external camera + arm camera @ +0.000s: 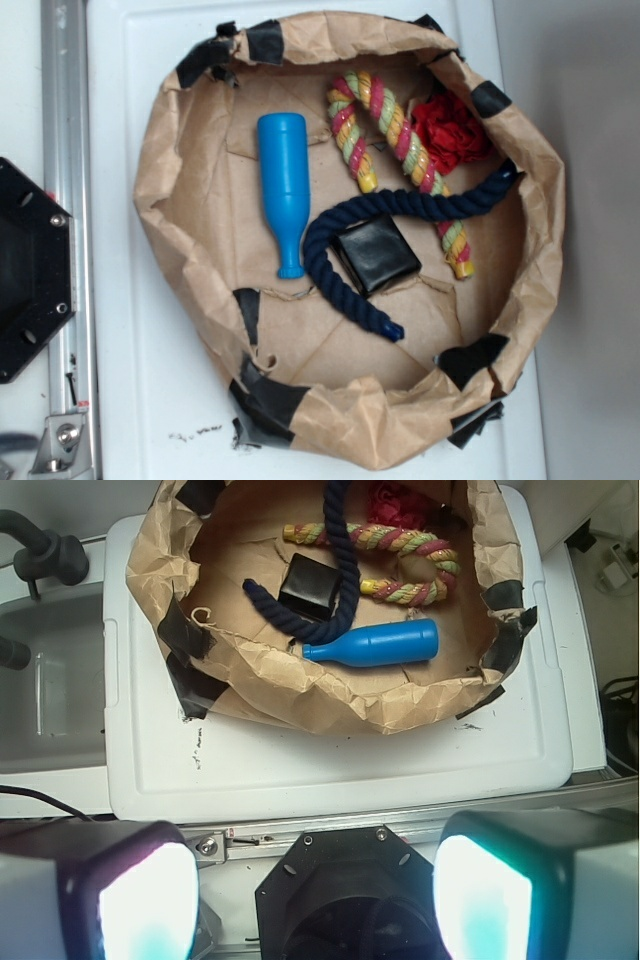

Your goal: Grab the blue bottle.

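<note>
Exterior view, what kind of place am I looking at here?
Probably a robot lab bench set up for picking practice, not a home. A taped brown-paper nest sits on a white plastic lid holding mixed props: a blue bottle, a navy rope and a black box. A metal rail runs alongside.

A crumpled brown paper nest, patched with black tape, is sitting on a white plastic lid. Inside, a dark navy twisted rope is curling around a black square block, a multicolored braided rope is looping near the back, and something red and crumpled is sitting beside it.
</note>
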Robot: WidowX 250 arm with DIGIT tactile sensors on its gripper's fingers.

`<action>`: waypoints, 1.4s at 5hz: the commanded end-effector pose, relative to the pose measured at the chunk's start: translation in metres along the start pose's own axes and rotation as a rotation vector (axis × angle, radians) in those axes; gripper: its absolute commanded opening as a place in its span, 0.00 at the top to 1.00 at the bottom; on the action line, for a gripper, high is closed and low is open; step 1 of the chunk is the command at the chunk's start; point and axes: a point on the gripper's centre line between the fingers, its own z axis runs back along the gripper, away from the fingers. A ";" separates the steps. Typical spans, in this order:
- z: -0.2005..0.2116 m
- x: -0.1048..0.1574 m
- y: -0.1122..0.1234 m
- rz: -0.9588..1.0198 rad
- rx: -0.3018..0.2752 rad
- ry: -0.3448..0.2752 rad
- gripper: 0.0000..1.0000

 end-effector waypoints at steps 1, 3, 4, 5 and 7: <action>0.000 0.000 0.000 0.000 0.000 0.000 0.00; -0.069 0.089 0.057 -0.390 0.194 -0.317 0.00; -0.112 0.114 0.068 -0.547 0.196 -0.209 0.00; -0.150 0.123 0.072 -0.621 0.126 -0.136 0.00; -0.221 0.106 0.068 -1.015 0.111 -0.129 0.00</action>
